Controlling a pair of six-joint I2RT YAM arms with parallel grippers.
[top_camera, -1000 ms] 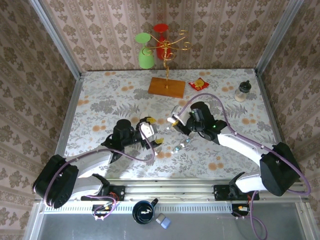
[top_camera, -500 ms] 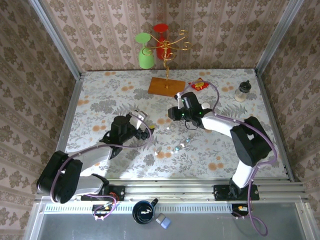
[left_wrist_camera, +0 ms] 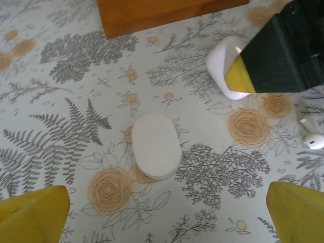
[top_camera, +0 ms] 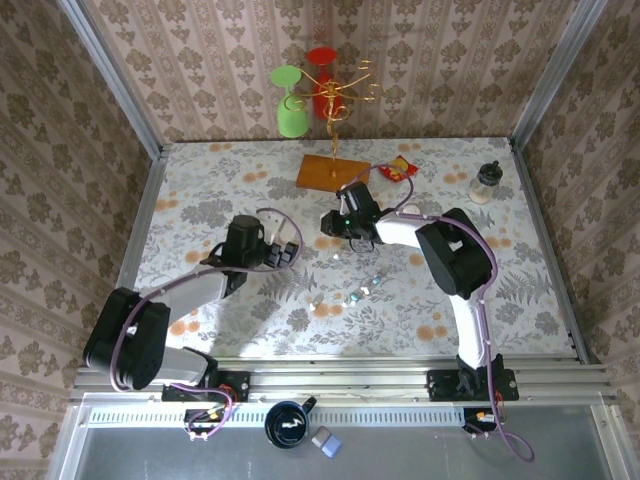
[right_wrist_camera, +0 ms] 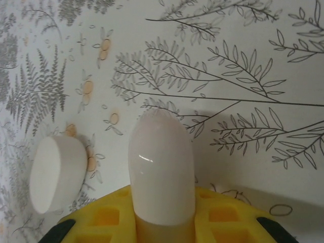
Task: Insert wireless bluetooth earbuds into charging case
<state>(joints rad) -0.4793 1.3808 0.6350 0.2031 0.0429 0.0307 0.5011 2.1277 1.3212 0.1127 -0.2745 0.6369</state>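
Worktop (top_camera: 200,200): floral-printed, things lying loose mid-field.

Right claw (top_camera: 338,226): clamped on a white charging case (right_wrist_camera: 162,167), its rounded end jutting forward out of the yellow pads (right_wrist_camera: 109,215). We cannot tell where its lid seam faces.

Left claw (left_wrist_camera: 164,205): spread wide and empty, hovering above a second white case (left_wrist_camera: 156,146) that lies flat on the worktop, just beside the held one.

Earbuds (top_camera: 357,294): small scatter on the worktop, nearer the arm bases than either case, apart from both claws. One white earbud (left_wrist_camera: 313,139) lies near the right claw's finger.

Our reading: a case is being readied, no bud seated yet. To do it well, we would keep the held case steady with its opening upward. We would send the empty claw to one bud alone, not the case beneath it, and pinch across its body. It looks small and slick, likely to squirt out under a careless squeeze.
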